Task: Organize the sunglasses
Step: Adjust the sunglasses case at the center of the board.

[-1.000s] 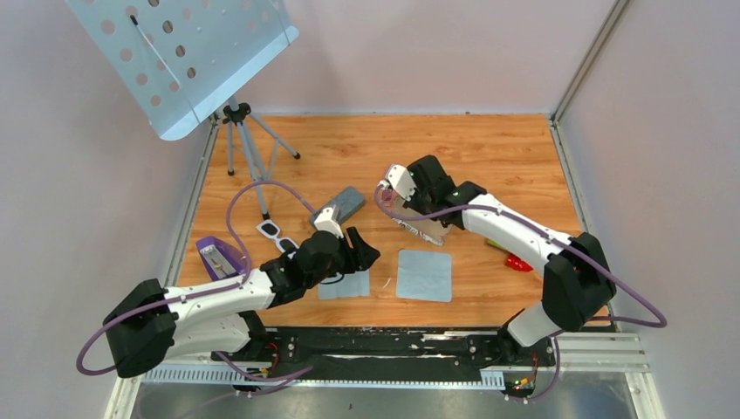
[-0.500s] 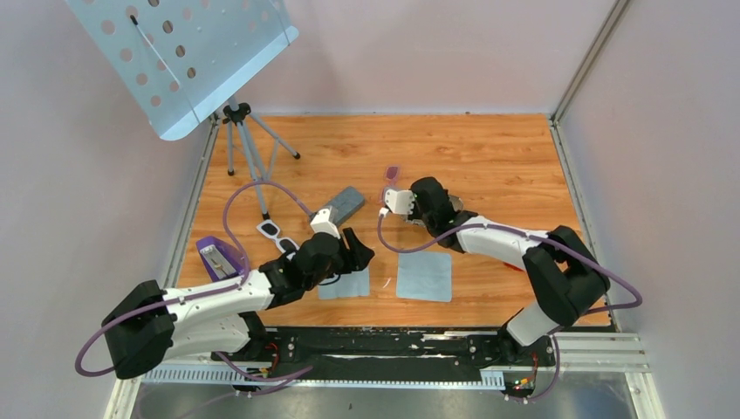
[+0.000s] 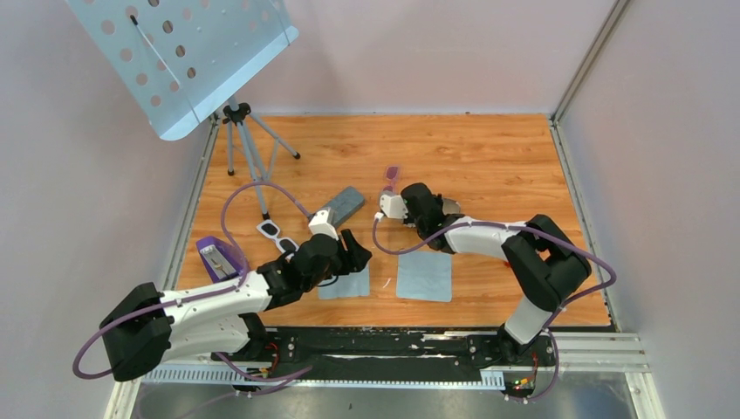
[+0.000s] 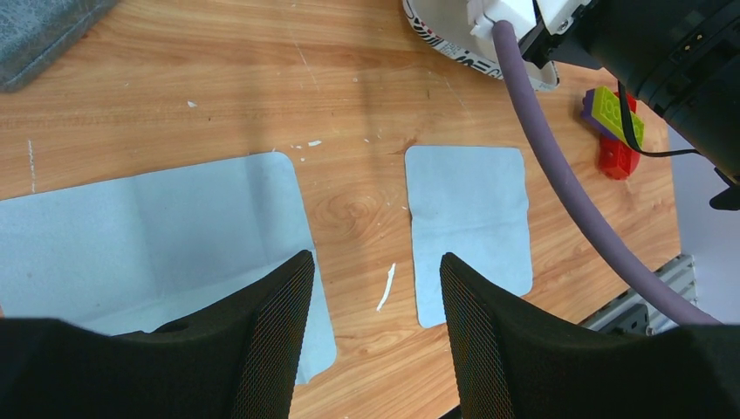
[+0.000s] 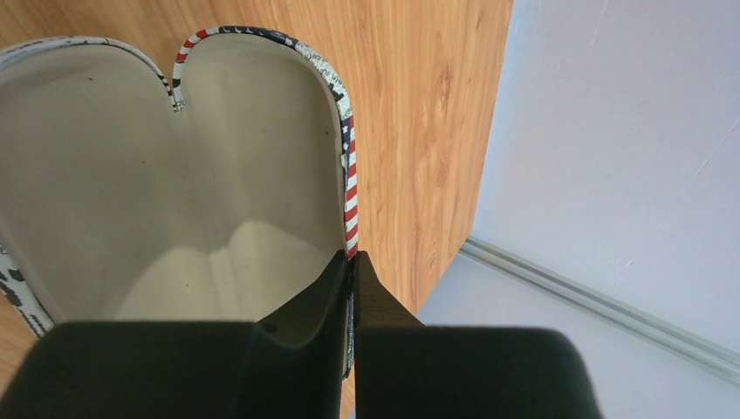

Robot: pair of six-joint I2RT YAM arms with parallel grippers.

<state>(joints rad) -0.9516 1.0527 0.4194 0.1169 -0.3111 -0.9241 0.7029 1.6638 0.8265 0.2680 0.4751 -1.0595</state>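
Two blue cloths lie nearest me, on the near side of the flag-patterned case (image 5: pixel 174 157): the left cloth (image 4: pixel 157 236) and the right cloth (image 4: pixel 469 227). My left jaws hang open above the gap between them, holding nothing, and they have not stirred in the last second.

What has changed is on my right. A second ago my right arm held the case lifted and tipped above the worktop (image 3: pixel 489 148); now it has brought the case down to the wood, with the lid open and the pale lining bare. My right jaws stay pinched shut on its striped rim.

Just beyond the far side of the case, and apart from it, lie the sunglasses (image 3: pixel 392 177), small and purple. With my arm lowered they show plainly.

I judge the case is now set down and ready to receive them, but the pair is not yet inside. Getting it in calls for a reach past the case while the lid stays open.
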